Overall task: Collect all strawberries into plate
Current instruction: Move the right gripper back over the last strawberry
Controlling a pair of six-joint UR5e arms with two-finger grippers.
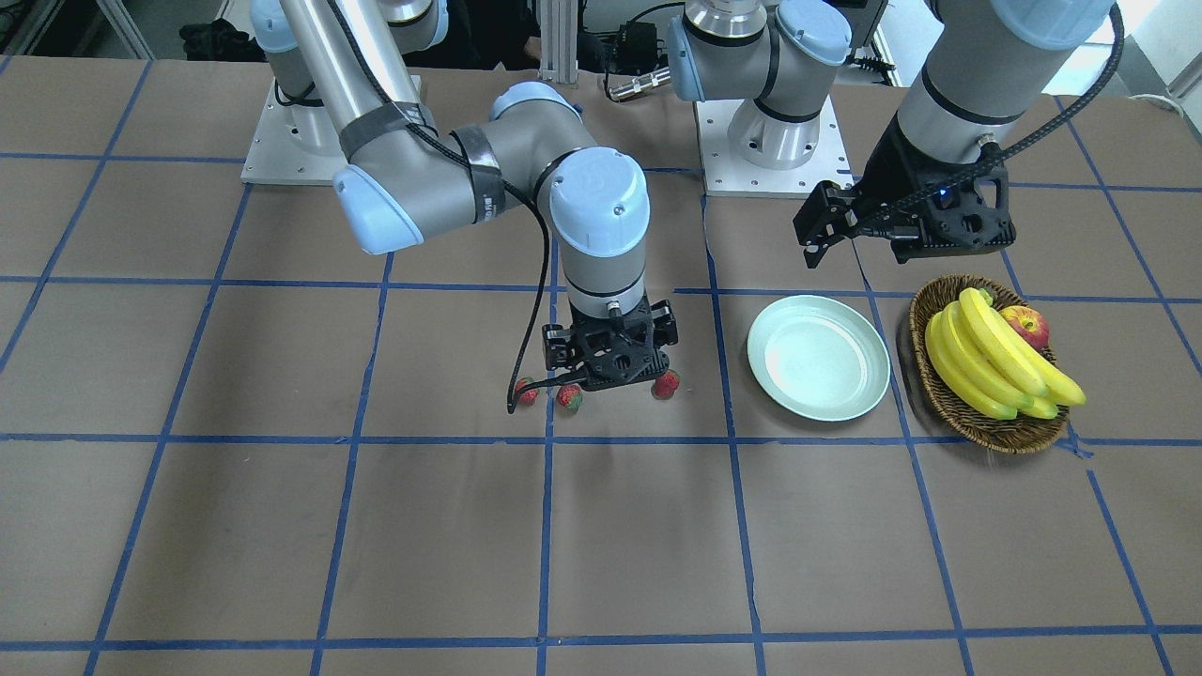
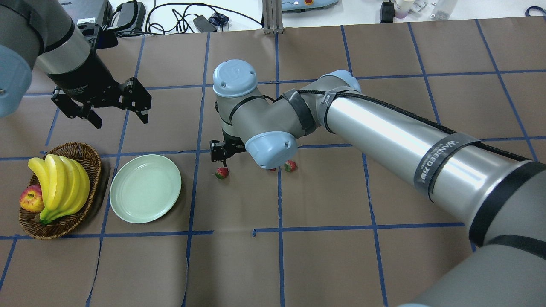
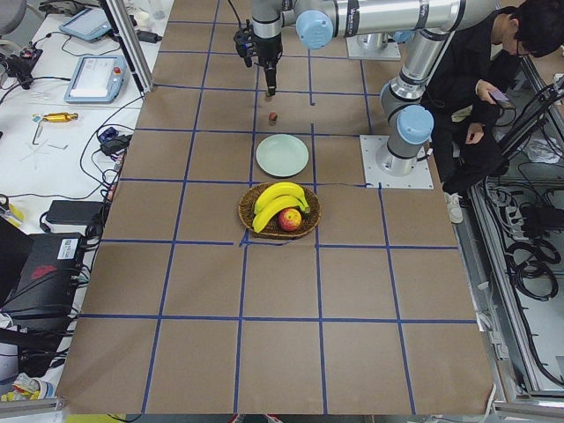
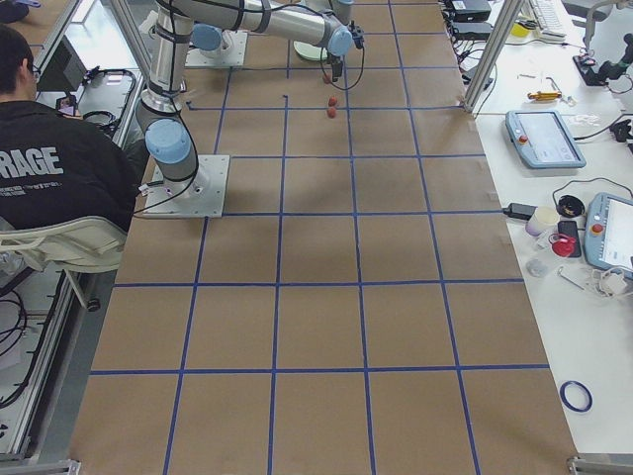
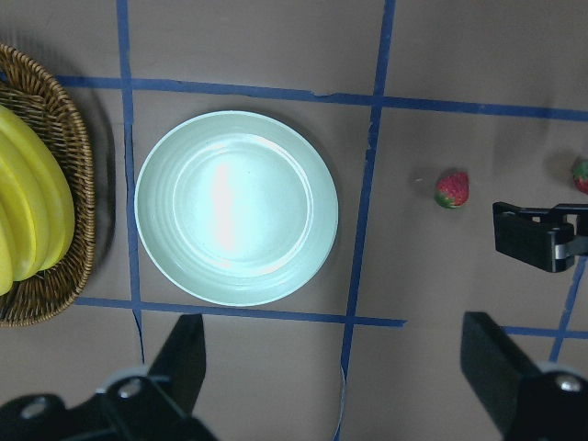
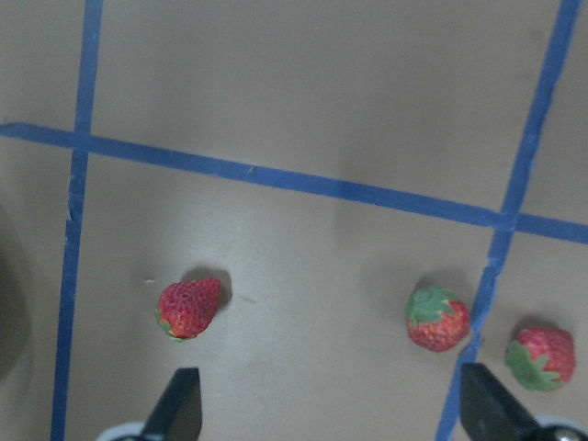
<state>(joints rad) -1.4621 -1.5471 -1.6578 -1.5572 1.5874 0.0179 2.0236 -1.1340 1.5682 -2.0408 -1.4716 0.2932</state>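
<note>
You had the right end effector (image 6: 331,409) spread above three strawberries (image 6: 188,308) (image 6: 437,319) (image 6: 539,358) on the surface (image 2: 324,264), with the plate (image 5: 236,207) at their 9 o'clock from overhead and the left end effector (image 5: 335,344) also spread.

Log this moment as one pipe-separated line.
right pincer: open, low over strawberries, nothing held | strawberries: three, all outside plate | plate: empty | left pincer: open, raised near plate
</note>
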